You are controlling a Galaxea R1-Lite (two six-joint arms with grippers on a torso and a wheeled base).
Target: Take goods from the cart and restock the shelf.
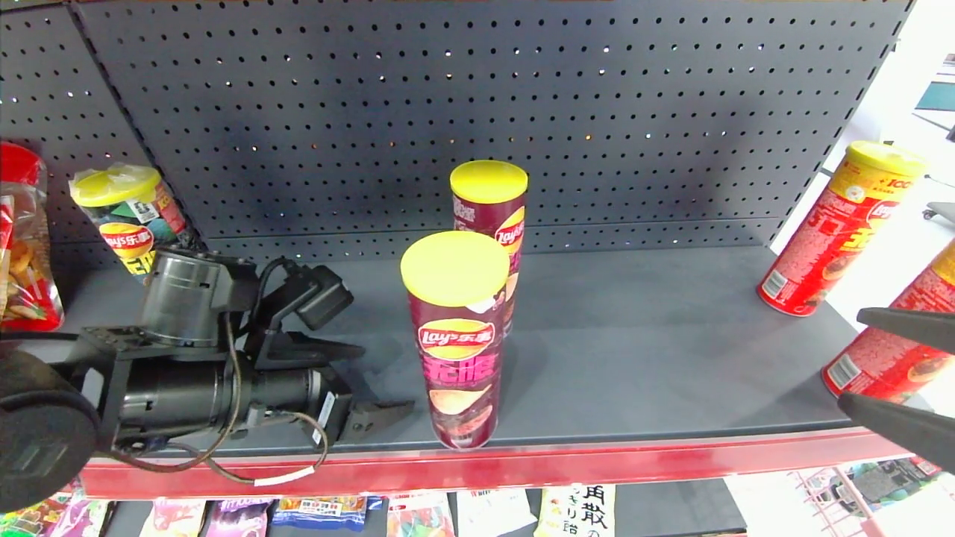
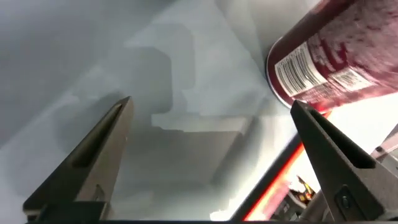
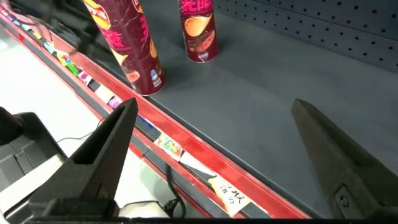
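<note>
Dark grey matt metal makes up the shelf board (image 1: 634, 335), smooth and flat, backed by a perforated panel (image 1: 448, 89) of the same grey, dotted with small round holes. Near the board's front edge stands the maroon cardboard crisp tube (image 1: 456, 343), a tall upright cylinder with a glossy printed wrap and a flat yellow plastic lid. A second maroon tube with a yellow lid (image 1: 489, 216) stands upright just behind it, closer to the panel. My left gripper (image 1: 384, 378) lies low over the board just beside the front tube, its two dark tapered fingers spread wide and not touching the tube. A glossy red strip (image 1: 522, 466) runs along the shelf's front lip. My right gripper (image 1: 850, 360) hangs at the shelf's right front corner, its black wedge-shaped fingers also spread well apart, gripping nothing. Past them are two red tubes with yellow lids (image 1: 835, 231); they stand on the shelf board. At the far left, a yellow-lidded tube (image 1: 127, 216) stands beside a crinkled clear snack bag (image 1: 22, 246). Below the strip lie flat colourful packets (image 1: 418, 514).
</note>
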